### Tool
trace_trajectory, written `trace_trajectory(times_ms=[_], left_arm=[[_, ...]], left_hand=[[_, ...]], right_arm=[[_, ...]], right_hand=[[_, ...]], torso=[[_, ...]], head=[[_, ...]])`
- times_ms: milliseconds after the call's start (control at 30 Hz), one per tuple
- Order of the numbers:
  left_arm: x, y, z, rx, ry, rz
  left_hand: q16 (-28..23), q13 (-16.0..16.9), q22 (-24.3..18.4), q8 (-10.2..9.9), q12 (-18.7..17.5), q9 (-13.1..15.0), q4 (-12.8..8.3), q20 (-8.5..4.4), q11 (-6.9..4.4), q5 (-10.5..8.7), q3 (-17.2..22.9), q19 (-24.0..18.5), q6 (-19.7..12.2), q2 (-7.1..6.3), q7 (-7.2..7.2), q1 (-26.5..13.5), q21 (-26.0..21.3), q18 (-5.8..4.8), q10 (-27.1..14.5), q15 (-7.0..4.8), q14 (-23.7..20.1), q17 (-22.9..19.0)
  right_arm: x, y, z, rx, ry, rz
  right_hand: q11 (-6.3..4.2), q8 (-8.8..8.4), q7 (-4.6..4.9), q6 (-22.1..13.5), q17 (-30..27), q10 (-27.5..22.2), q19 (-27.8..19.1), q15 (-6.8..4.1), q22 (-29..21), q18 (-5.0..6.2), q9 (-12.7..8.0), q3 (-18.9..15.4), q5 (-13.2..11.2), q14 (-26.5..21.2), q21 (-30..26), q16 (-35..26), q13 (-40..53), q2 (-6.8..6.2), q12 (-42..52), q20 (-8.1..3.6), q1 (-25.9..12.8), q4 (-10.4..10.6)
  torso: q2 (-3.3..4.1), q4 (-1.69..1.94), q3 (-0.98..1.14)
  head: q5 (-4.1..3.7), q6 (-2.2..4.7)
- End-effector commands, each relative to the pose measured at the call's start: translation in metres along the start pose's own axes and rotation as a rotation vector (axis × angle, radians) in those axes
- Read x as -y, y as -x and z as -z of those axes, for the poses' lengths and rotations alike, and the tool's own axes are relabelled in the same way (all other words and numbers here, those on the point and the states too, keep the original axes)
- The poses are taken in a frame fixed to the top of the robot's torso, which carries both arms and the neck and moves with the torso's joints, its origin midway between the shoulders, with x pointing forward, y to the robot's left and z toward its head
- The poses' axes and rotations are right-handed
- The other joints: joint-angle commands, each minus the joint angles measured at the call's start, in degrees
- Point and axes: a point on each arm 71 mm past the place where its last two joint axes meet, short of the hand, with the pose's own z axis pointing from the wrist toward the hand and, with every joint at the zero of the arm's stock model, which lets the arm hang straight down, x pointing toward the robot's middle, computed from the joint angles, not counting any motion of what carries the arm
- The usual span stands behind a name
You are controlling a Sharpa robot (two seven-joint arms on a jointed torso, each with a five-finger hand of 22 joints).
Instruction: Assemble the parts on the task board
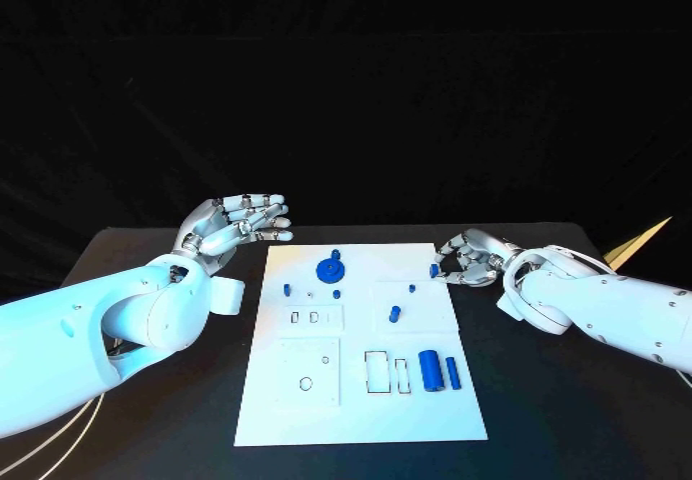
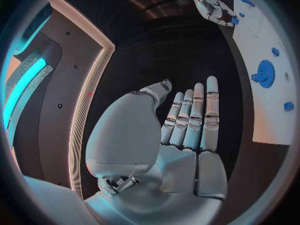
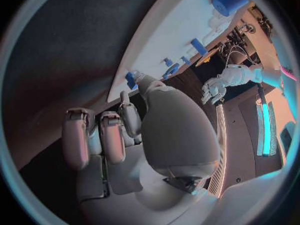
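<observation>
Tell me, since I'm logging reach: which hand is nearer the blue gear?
Left. The left hand is raised beside the board near the blue gear; the right hand is at the board's opposite edge.

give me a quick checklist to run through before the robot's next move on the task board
1. Right robot hand at the task board edge by a small blue part: ok.
2. Part pinched firmly: cannot tell; fingertips touch it in the right wrist view.
3. Left robot hand raised off the board, holding nothing: ok.
4. Blue gear seated on the board: ok.
5. Two blue cylinders lying loose beside the slots: not ok, unassembled.
</observation>
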Motion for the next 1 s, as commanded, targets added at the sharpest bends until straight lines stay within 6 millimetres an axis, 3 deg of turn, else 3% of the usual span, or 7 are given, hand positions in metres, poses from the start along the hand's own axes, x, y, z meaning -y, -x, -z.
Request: trace_trajectory(times_ms=[33, 500, 733, 1000], left_arm=[[0.0006, -0.0012, -0.0005, -0.004, -0.003, 0.002], [0.0005, -0.0005, -0.0003, -0.003, 0.0, 0.001], [0.0004, -0.0002, -0.0001, -0.002, 0.003, 0.0], [0.0004, 0.0003, 0.0, -0.001, 0.004, 0.0]], left_hand=[[0.52, 0.57, 1.02, 0.87, -0.49, 0.9, -0.76, -0.4, 0.12, 0.16, 1.59, -0.9, -0.1, -0.79, 0.2, -0.56, 1.24, 0.66, 0.25, -0.29, -0.57, 0.89], [0.5, 0.56, 1.19, 0.88, -0.5, 0.94, -0.99, -0.42, 0.13, 0.17, 1.66, -1.1, -0.07, -0.75, 0.22, -0.5, 1.51, 0.66, 0.27, -0.29, -0.6, 1.07], [0.48, 0.54, 1.3, 0.8, -0.55, 0.93, -1.04, -0.42, 0.19, 0.15, 1.62, -1.2, -0.19, -0.78, 0.39, -0.61, 1.68, 0.65, 0.19, -0.27, -0.63, 1.17], [0.47, 0.53, 1.34, 0.76, -0.57, 0.92, -1.07, -0.41, 0.23, 0.15, 1.61, -1.26, -0.27, -0.78, 0.44, -0.64, 1.75, 0.65, 0.14, -0.25, -0.65, 1.22]], right_arm=[[-0.0029, -0.0035, -0.0002, -0.009, 0.01, -0.002], [-0.0052, -0.0057, -0.0026, -0.011, 0.01, -0.003], [-0.0053, -0.0062, -0.0038, -0.011, 0.005, -0.003], [-0.0061, -0.007, -0.0044, -0.014, 0.005, -0.004]], right_hand=[[-0.21, 0.18, 0.14, 0.94, 16.0, 1.11, 3.16, 0.0, 11.58, -1.03, -0.25, 1.73, 0.41, 6.07, 0.63, 0.78, 3.79, 1.47, 1.48, 0.36, 0.34, -0.29], [-0.76, 0.56, -0.45, 1.97, 16.0, 1.81, 3.36, -0.48, 11.85, -1.11, -0.35, 3.09, 0.42, 6.07, 0.95, 0.78, 4.29, 2.0, 2.05, -0.05, 0.06, -0.29], [-1.46, 1.47, -1.19, 3.69, 16.0, 2.1, 3.44, -1.16, 11.98, -1.14, -0.43, 7.8, 0.5, 6.07, 1.02, 0.78, 4.5, 4.8, 2.16, -0.73, 0.29, -1.02], [-1.69, 2.07, -1.45, 4.29, 16.0, 2.28, 3.51, -1.4, 12.09, -1.17, -0.28, 9.64, 0.44, 6.07, 1.13, 0.78, 4.64, 5.3, 2.26, -0.96, 0.03, -1.77]], torso=[[-0.02, -0.01, 0.01], [-0.02, -0.02, -0.06], [-0.05, 0.02, -0.04], [-0.04, -0.01, -0.01]], head=[[0.02, -0.03], [-0.09, -0.19], [-0.07, -0.21], [-0.02, -0.25]])
